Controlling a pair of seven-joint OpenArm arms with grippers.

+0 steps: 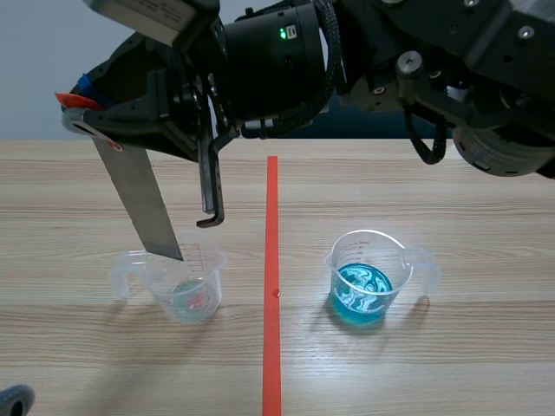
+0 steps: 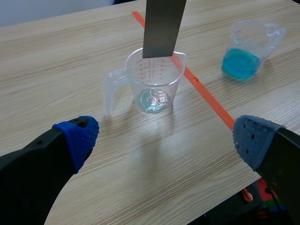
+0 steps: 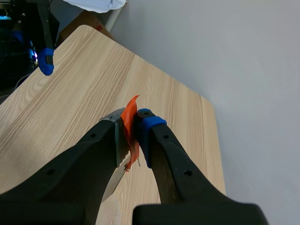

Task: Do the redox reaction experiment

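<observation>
A clear measuring cup (image 1: 178, 282) with a thin pale layer in its bottom stands left of the red line. A flat metal strip (image 1: 143, 208) slants down, its lower end at the cup's far rim, just inside the mouth. The strip's upper end carries orange tape (image 3: 130, 133). My right gripper (image 3: 131, 123) is shut on that taped end, raised high at the scene's upper left (image 1: 82, 113). A second clear cup (image 1: 364, 282) holding blue liquid stands right of the line. My left gripper (image 2: 164, 136) is open, low and nearer than the left cup (image 2: 154, 84), with nothing between its fingers.
The right arm (image 1: 390, 61) spans the scene's top above both cups. A red tape line (image 1: 272, 286) runs down the wooden table's middle. In the left wrist view the blue-liquid cup (image 2: 246, 49) sits beyond the line. A grey wall lies past the table's far edge.
</observation>
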